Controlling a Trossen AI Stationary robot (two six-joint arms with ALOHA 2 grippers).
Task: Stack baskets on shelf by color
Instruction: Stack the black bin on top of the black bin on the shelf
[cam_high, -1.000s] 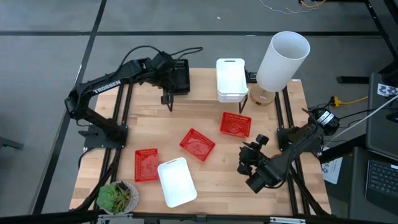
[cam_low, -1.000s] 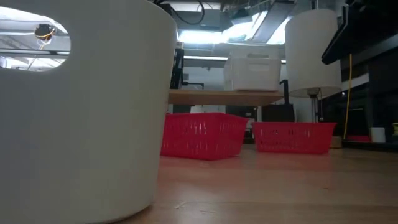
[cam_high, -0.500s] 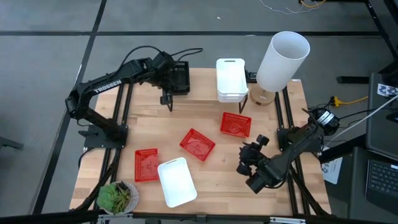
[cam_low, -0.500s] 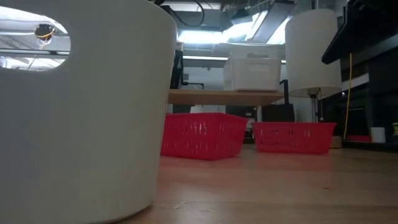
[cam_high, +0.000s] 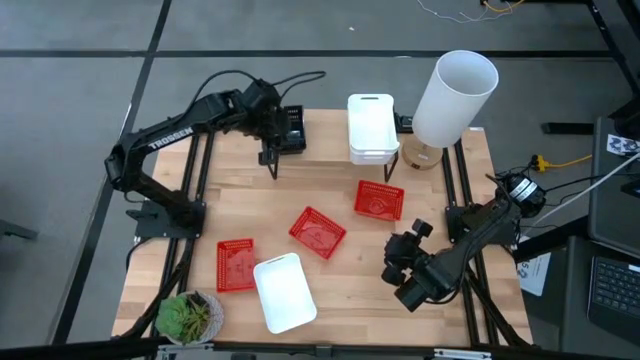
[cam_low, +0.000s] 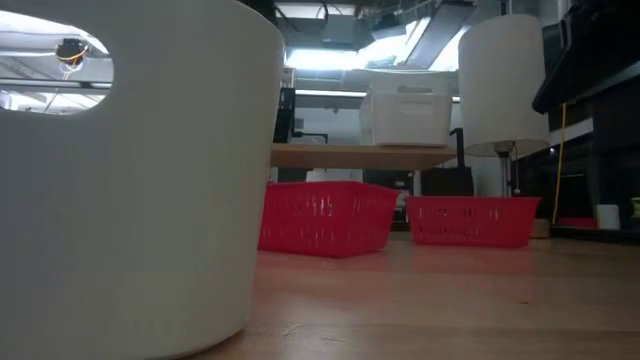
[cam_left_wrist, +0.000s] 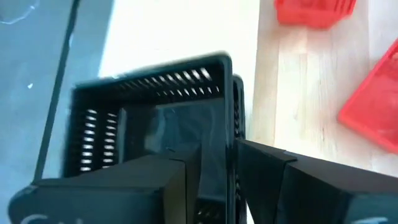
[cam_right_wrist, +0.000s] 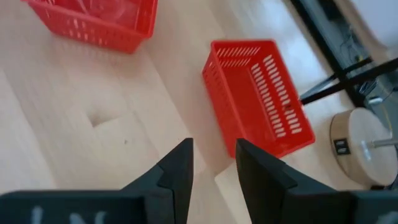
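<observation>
I am at the release of the black basket (cam_high: 290, 127) on the left end of the shelf (cam_high: 325, 118), at the far edge of the bench (cam_high: 340, 275). My left hand (cam_left_wrist: 214, 171) sits over the near wall of that basket; its two fingers stand on either side of the wall with only a thin gap, and I cannot tell if they clamp it or have let go. To do this step well, I would open them fully before any lift, then go straight up, so the wall does not catch a finger and pull the basket off the narrow board. I would also check that it sits square, because I judge more black ones may go on top.

My right hand (cam_right_wrist: 211, 165) hangs near the right edge of the bench, fingers apart and holding nothing, facing a red basket (cam_right_wrist: 261, 93).

The high view gives me the whole layout: the white stack (cam_high: 371, 128) in the middle of the shelf, three red baskets and one white basket (cam_high: 283, 292) on the bench. It does not show the fingers on the wall; only the left wrist view does. In the low view that near white basket fills the left side and hides the black one, but I see there the shelf board (cam_low: 365, 155) level, with the white stack on it.
</observation>
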